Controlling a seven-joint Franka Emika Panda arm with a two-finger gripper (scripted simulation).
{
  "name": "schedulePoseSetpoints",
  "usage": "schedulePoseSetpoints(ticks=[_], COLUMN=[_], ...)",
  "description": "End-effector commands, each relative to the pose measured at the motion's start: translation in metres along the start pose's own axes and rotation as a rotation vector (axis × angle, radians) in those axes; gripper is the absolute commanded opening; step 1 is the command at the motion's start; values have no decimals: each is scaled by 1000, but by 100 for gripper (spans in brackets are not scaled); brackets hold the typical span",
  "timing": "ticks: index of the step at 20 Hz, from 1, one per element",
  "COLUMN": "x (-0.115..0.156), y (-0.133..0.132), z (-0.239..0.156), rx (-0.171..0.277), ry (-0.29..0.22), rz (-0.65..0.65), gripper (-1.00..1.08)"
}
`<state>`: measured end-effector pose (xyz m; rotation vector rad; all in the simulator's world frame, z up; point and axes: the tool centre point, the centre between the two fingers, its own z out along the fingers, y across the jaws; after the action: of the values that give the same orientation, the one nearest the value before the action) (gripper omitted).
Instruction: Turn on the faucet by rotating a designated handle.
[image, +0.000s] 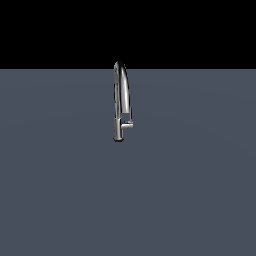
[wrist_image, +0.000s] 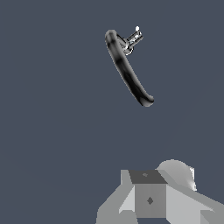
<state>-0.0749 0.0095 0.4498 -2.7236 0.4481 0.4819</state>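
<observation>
In the exterior view the arm is nowhere in frame, so its pose cannot be read there. The faucet (image: 120, 100) is small in that view; the handle (image: 127, 124) shows only as a tiny stub off the stem toward the exterior view's right, and its exact angle is too small to tell. Where the spout's outlet ends is unclear.

In the wrist view the gripper (wrist_image: 151, 199) is cut off by the picture's edge: only pale grey blocky parts show, and the fingers cannot be made out, so their spacing cannot be told. The faucet's base is hidden beneath the spout seen from above.
</observation>
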Motion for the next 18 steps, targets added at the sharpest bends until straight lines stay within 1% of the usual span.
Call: schedulePoseSetpoints(ticks=[1, 18], x=[16, 120], y=[-1, -1], z=[3, 38], rx=[28, 227], ry=[-37, -294], rz=[31, 245], gripper=[-100, -100])
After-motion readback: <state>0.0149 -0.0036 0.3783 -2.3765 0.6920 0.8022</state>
